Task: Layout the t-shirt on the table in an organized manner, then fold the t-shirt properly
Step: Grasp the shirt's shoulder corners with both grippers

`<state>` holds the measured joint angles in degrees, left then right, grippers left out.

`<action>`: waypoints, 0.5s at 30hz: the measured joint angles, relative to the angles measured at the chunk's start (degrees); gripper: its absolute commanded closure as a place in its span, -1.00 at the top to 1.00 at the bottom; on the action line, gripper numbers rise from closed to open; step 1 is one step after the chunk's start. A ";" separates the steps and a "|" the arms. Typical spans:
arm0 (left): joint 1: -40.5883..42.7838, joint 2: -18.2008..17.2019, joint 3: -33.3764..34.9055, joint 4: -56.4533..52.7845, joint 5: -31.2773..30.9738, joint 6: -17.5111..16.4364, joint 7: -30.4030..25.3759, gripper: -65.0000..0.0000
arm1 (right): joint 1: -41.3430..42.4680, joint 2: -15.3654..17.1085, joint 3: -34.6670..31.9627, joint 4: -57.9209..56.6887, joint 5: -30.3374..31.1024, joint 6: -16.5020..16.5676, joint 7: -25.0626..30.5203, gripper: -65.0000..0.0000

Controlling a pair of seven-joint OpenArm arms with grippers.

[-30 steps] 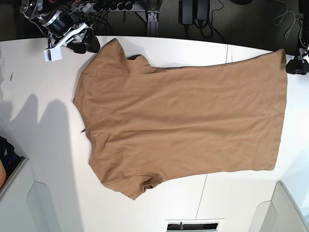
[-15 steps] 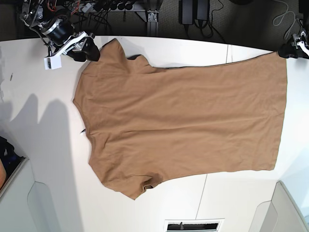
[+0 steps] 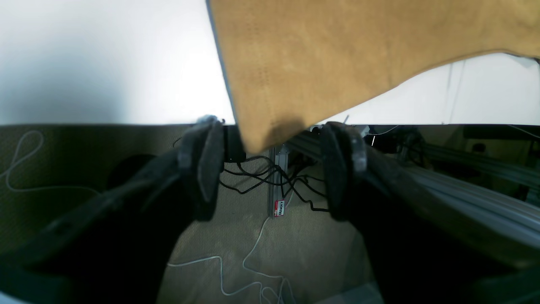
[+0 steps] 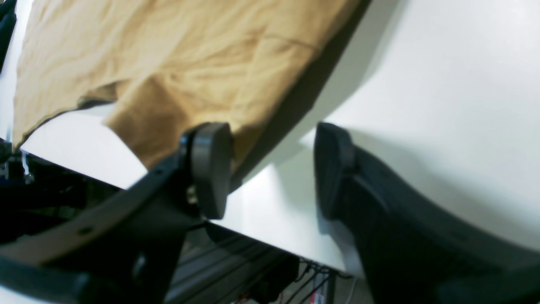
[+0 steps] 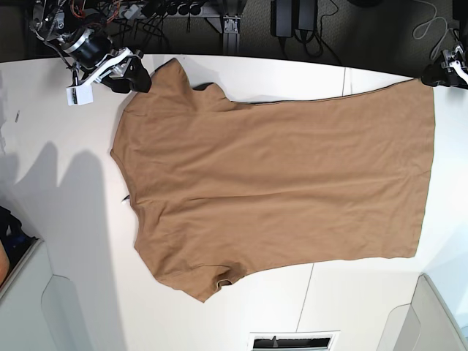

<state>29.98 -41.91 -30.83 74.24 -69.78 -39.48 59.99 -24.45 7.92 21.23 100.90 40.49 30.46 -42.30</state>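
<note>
The tan-brown t-shirt lies spread flat on the white table, sleeves to the left and hem to the right. My left gripper is open at the far right table edge. In the left wrist view the shirt's hem corner hangs between the open left gripper without being pinched. My right gripper is open beside the far sleeve. In the right wrist view the sleeve lies just past the left finger of the right gripper, over bare table.
Cables and floor lie beyond the table's far edge. A white tag hangs on the right arm. A slotted vent sits at the near edge, and grey panels stand at the near corners.
My left gripper has shifted slightly toward the far edge; the hem corner hangs between its open fingers. The right gripper shifted slightly by the sleeve.
</note>
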 measured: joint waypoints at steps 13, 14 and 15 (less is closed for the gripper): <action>-0.20 0.00 0.00 0.00 -0.35 0.00 -1.55 0.20 | 0.00 -2.99 0.00 0.00 0.46 0.00 -0.04 -0.02; -0.17 0.00 0.00 0.00 -0.35 0.00 -1.73 0.20 | 0.00 -3.28 0.00 0.00 0.46 0.00 -0.02 -0.02; -0.17 0.00 0.00 0.00 -0.35 0.00 -1.73 0.20 | 0.00 -3.43 0.00 0.00 0.48 0.00 -0.04 -0.02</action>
<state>29.80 -41.91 -30.83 74.24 -70.13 -39.48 58.26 -24.45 4.49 21.23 100.90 40.97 30.46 -42.35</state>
